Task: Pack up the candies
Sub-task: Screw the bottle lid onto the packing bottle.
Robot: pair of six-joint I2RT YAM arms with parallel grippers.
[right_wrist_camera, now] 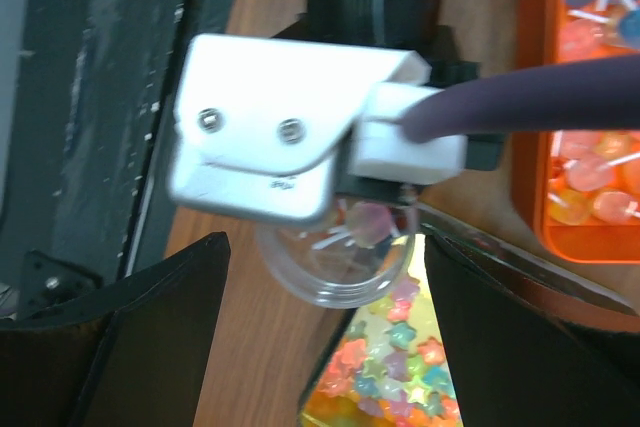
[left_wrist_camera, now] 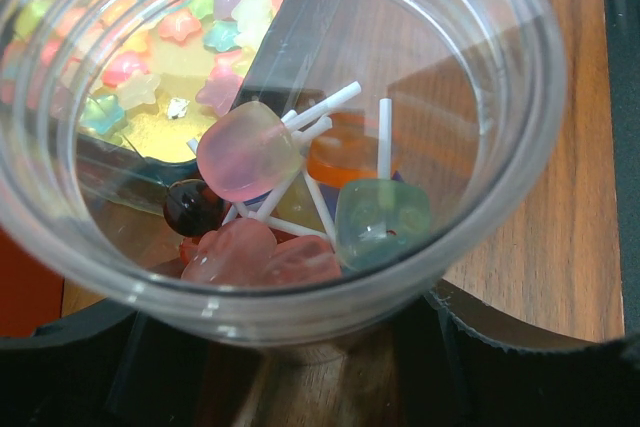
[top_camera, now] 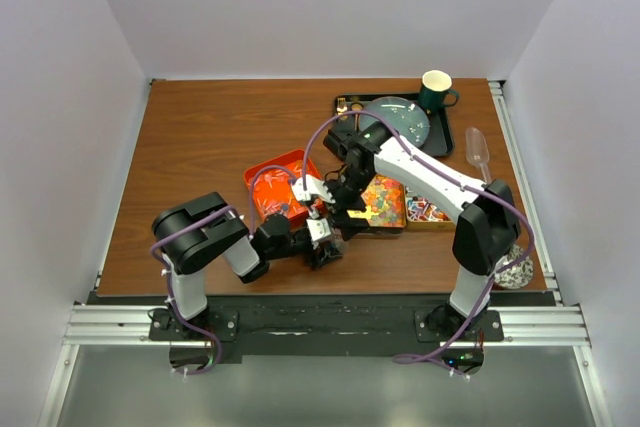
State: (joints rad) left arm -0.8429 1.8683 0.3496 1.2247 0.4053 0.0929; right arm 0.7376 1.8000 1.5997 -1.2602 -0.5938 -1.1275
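My left gripper [top_camera: 325, 244] is shut on a clear plastic cup [left_wrist_camera: 300, 312], low over the table. In the cup lie several lollipop candies [left_wrist_camera: 247, 150]: pink, orange, pale green and dark red, on white sticks. My right gripper [right_wrist_camera: 322, 267] hovers open just above the cup [right_wrist_camera: 330, 282], with nothing between its fingers. Pastel star candies [right_wrist_camera: 400, 367] fill a black tray [top_camera: 385, 202] right behind the cup. More lollipops [right_wrist_camera: 600, 207] lie in an orange-red tray [top_camera: 275, 187] to the left. Small wrapped pieces [top_camera: 428, 211] sit at the right.
At the back right stand a green mug [top_camera: 437, 90] and a dark plate [top_camera: 400, 117] on a black tray. A clear plastic scoop [top_camera: 478, 152] lies near the right edge. A patterned bowl [top_camera: 515, 269] sits beside the right arm's base. The two arms crowd together mid-table.
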